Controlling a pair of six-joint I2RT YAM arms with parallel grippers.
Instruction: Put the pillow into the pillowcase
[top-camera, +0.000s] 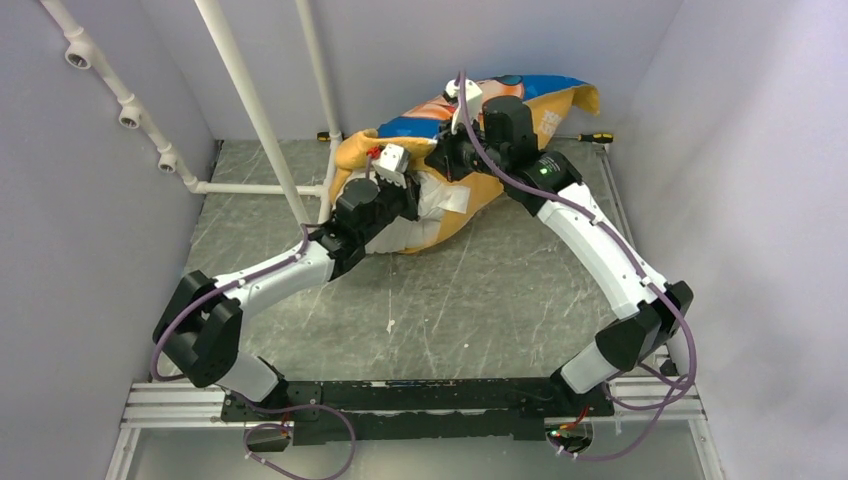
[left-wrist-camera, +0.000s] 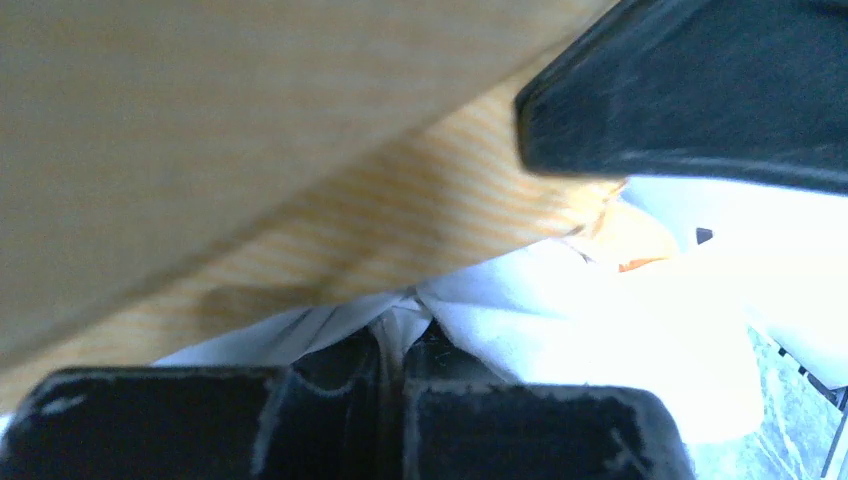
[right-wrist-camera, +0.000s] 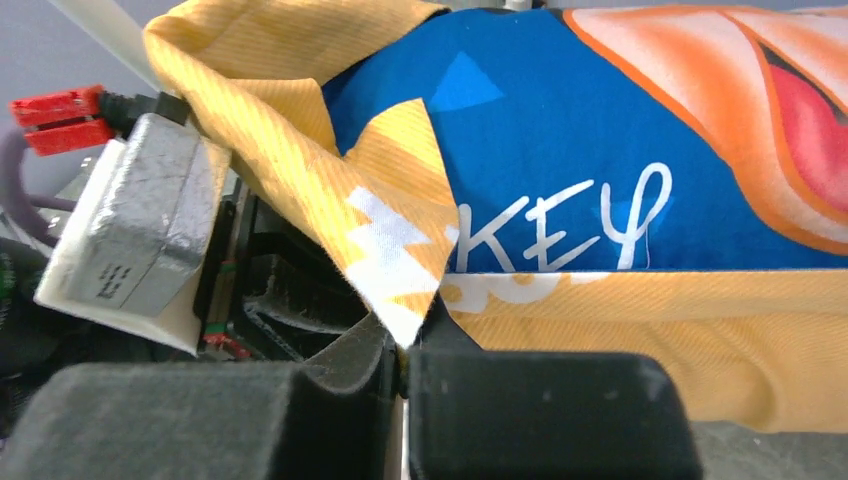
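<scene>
- Tabletop (top-camera: 480, 300): pillowcase (top-camera: 478, 203) at far middle, pillow (top-camera: 405, 235) mostly inside, white end out
- Left end effector (left-wrist-camera: 395, 352) closed, pinching pillow fabric
- Right end effector (right-wrist-camera: 400, 350) clamped on yellow hem
- Step: final stuffing; next, probably draw hem over exposed end

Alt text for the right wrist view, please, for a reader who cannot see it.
The right gripper is shut on a folded corner of the thin blue and yellow-orange fabric pillowcase, pinched between its black fingers. White letters KEY show on the blue panel; a grey box with a red connector sits at left.
</scene>
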